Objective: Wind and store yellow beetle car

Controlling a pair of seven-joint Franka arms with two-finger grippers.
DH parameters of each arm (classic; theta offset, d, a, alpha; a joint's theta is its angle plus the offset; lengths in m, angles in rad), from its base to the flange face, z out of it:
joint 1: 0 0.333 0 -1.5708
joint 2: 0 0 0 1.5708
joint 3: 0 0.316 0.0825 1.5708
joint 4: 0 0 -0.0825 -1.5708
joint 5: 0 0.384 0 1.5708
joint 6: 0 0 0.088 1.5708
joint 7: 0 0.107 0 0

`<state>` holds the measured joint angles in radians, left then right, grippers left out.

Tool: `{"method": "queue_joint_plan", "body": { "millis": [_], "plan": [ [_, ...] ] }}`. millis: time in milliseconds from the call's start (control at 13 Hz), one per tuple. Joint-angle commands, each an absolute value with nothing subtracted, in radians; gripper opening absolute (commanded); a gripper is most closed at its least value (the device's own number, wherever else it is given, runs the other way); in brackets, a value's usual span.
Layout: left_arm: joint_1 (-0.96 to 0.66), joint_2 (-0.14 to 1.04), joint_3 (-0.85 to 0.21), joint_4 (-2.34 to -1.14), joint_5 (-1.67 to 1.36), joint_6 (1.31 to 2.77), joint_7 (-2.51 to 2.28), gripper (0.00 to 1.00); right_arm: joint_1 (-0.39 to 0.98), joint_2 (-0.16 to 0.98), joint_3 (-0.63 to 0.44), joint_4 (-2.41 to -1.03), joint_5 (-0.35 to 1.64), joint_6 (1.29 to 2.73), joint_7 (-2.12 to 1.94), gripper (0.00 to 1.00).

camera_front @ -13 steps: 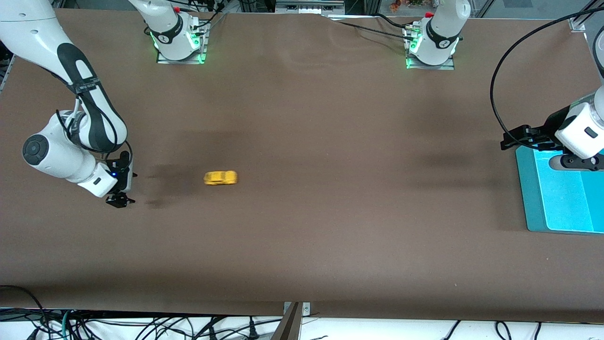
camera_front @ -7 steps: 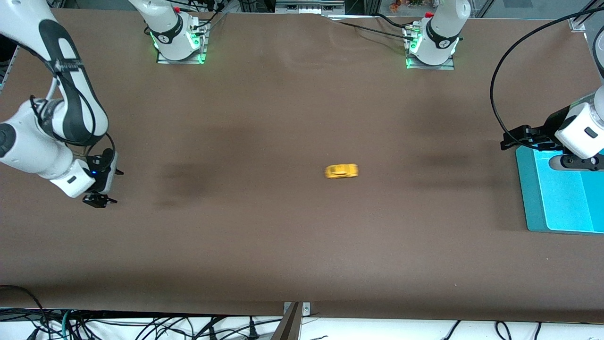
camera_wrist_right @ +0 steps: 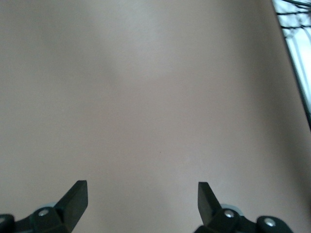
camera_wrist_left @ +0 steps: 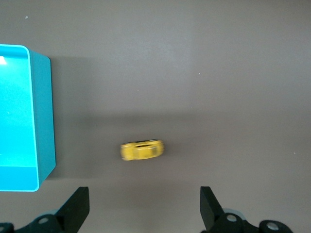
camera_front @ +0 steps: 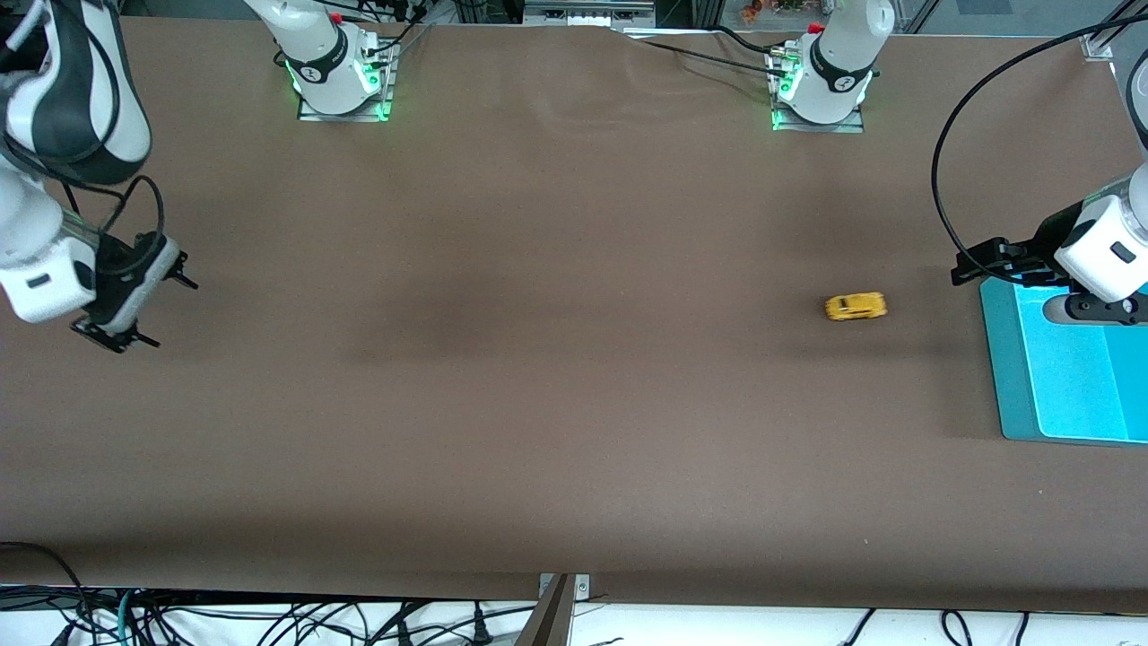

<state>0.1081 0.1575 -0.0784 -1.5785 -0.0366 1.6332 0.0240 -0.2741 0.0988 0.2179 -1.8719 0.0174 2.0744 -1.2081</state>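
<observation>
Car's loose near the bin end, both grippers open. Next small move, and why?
Probably bring the left gripper down over the yellow beetle car: it lies free on the table just short of the teal bin, and that open gripper hovers closest. The open right gripper is still rising at its own end.

Even overhead light falls on the brown table [camera_front: 538, 404], leaving soft dark patches. The car [camera_front: 855, 307] looks smeared by motion blur in the front and left wrist views. The bin [camera_front: 1013, 377] glows bright cyan. The right wrist view looks washed out.
</observation>
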Motion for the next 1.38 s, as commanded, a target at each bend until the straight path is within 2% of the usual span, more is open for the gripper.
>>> {"method": "queue_joint_plan", "body": {
  "millis": [0,383,613,997,1303],
  "plan": [
    [0.109,0.17,-0.08,-1.551,-0.021,1.62,0.032,1.0,-0.273,0.012,0.225,-1.884,0.032,2.002,-0.98,1.0],
    [0.118,0.193,-0.08,-1.554,-0.02,1.602,0.05,1.0,-0.223,-0.078,0.224,-1.845,0.034,1.857,-0.523,1.0],
    [0.115,0.205,-0.08,-1.56,-0.009,1.585,0.278,1.0,-0.198,-0.103,0.222,-1.844,0.083,1.786,-0.304,1.0],
    [0.12,0.252,-0.075,-1.586,-0.003,1.566,0.691,1.0,-0.195,-0.11,0.218,-1.841,0.077,1.766,-0.206,1.0],
    [0.12,0.227,-0.077,-1.693,0.078,1.581,0.979,1.0,-0.195,-0.11,0.216,-1.839,0.078,1.767,-0.206,1.0]
  ]
}}
